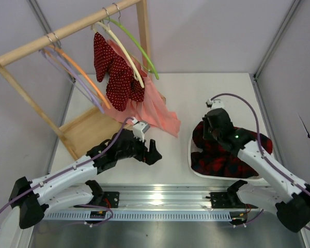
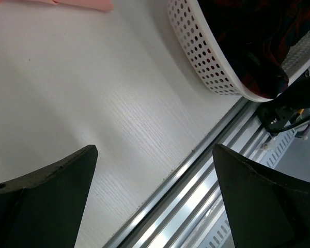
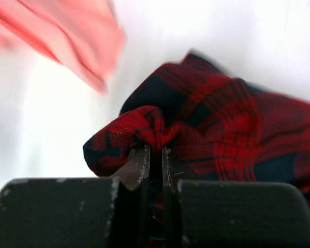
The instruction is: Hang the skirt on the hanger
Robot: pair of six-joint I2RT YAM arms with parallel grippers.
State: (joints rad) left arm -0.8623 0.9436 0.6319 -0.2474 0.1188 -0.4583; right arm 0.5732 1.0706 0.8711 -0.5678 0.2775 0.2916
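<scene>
Two fingers of my right pincer [image 3: 155, 155] pinch shut on a bunched fold of the plaid skirt [image 3: 222, 129], which spreads beyond and right of them in the white basket [image 2: 196, 46]. My left pincer [image 2: 152, 155] gapes wide, empty; the lavender hanger [image 1: 75, 82] hangs well beyond it.

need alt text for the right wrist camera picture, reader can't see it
The right gripper is shut on a bunched fold of a red and dark plaid skirt, pinched between its two fingers at the bottom centre. The rest of the skirt spreads to the right, and a blurred pink garment shows at the upper left over a white table.
</scene>
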